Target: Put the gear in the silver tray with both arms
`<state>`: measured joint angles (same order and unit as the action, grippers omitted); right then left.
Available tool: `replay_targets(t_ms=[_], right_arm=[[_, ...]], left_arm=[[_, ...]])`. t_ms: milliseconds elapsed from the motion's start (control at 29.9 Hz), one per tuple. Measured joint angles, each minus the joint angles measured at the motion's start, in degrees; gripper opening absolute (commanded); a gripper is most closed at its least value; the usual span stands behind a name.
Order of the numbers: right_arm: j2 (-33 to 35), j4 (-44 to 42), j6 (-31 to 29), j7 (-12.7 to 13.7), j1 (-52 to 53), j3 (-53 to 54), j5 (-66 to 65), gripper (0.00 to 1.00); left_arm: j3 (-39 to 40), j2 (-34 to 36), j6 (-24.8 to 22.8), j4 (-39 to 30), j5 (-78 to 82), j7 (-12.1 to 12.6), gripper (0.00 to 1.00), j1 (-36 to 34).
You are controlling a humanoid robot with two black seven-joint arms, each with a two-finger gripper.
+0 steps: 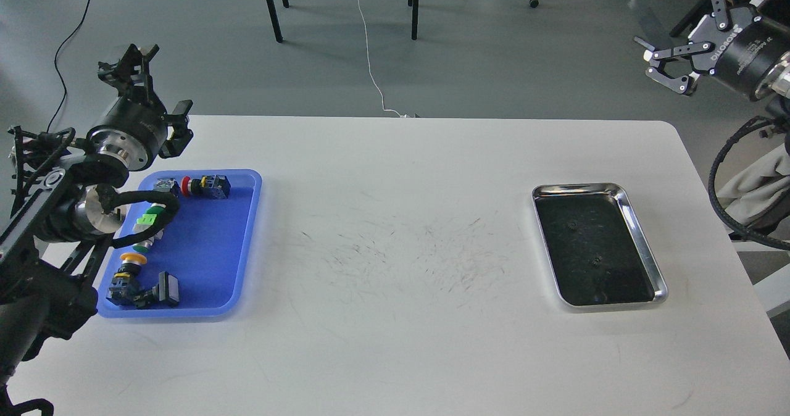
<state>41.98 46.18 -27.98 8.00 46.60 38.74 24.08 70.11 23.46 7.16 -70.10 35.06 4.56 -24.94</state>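
The silver tray (pixel 644 246) lies on the right of the white table, its dark bottom bare but for tiny specks. Several small push-button switch parts lie in the blue plastic tray (pixel 210 249) at the left: a red-capped one (pixel 205 185), a green one (pixel 148 220), a yellow-capped one (pixel 129 265) and a black one (pixel 165 287). My left gripper (pixel 154 95) is open and empty, raised beyond the blue tray's far left corner. My right gripper (pixel 688 24) is open and empty, high at the far right, off the table and well away from the silver tray.
The white table (pixel 395 342) has scuff marks in its middle. Chair legs (pixel 271 8) and a white cable (pixel 370 58) are on the floor behind it. My left arm's black cable (pixel 154 203) hangs over the blue tray's left side.
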Motion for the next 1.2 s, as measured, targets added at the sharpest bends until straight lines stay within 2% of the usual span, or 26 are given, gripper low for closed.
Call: replay_targets(t_ms=[200,401,468,568,635,902,1203], right_arm=[[-5.6,-1.2,0.0,-0.5,-16.4,15.2,1.0,0.97],[-13.3,0.6,0.0,-0.4,-23.9,16.9,0.7,0.98],[-14.8,0.8,0.0,-0.4,-24.1,16.2,0.5,0.99],[-15.2,1.5,0.0,-0.4,-23.7,15.6,0.1,0.99],[-14.8,1.8,0.0,-0.2,-22.4,15.5,-0.4,0.99],[-12.7,1.8,0.0,1.1,-15.3,11.1,-7.1,0.99],[-14.0,2.9,0.0,0.4,-11.9,10.5,-7.9,0.99]], left_arm=[[0.0,-3.4,-0.3,6.4,-0.4,-1.9,0.98,-0.3],[0.0,-8.7,-0.4,8.9,-5.2,-2.9,0.98,-3.0],[0.0,-10.0,-1.0,9.7,-5.7,-3.8,0.98,-3.7],[-0.1,-10.8,-5.0,11.0,-5.9,-6.5,0.98,-4.3],[-0.1,-10.9,-7.0,11.9,-6.1,-7.3,0.98,-5.1],[-0.1,-10.7,-8.6,14.4,-13.4,-7.6,0.98,-6.6],[0.0,-8.7,-10.9,14.6,-16.6,-7.5,0.98,-5.9]])
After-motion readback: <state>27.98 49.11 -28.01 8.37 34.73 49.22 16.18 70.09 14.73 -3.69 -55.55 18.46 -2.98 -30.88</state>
